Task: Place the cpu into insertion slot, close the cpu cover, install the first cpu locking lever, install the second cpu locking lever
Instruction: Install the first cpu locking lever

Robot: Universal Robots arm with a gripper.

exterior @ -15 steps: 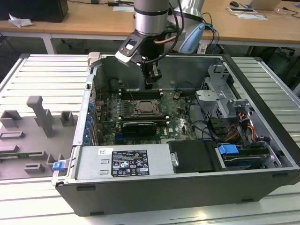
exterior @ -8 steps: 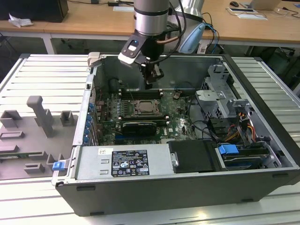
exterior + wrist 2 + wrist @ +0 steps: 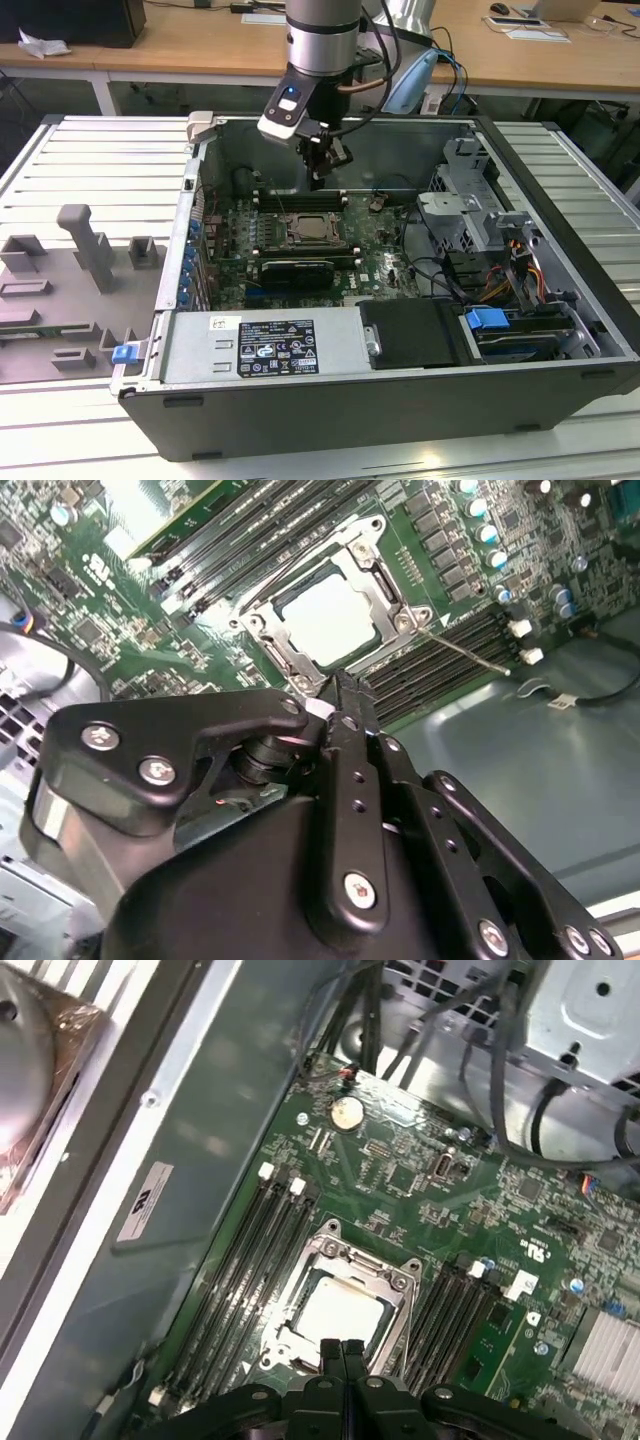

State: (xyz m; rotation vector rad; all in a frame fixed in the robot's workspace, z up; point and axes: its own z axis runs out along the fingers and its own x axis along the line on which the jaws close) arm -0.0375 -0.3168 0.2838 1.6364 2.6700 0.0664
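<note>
Fingers [image 3: 334, 1352] pressed together, above edge of cpu cover [image 3: 403, 1305], cpu [image 3: 340, 1310] seated within, memory slots [image 3: 250, 1250] flanking

cpu [image 3: 340, 1315]: one
cpu cover [image 3: 365, 1260]: one
gripper [image 3: 343, 1346]: one
coin battery [image 3: 346, 1112]: one
memory slot banks [image 3: 252, 1260]: two
computer case [image 3: 330, 420]: one
</note>
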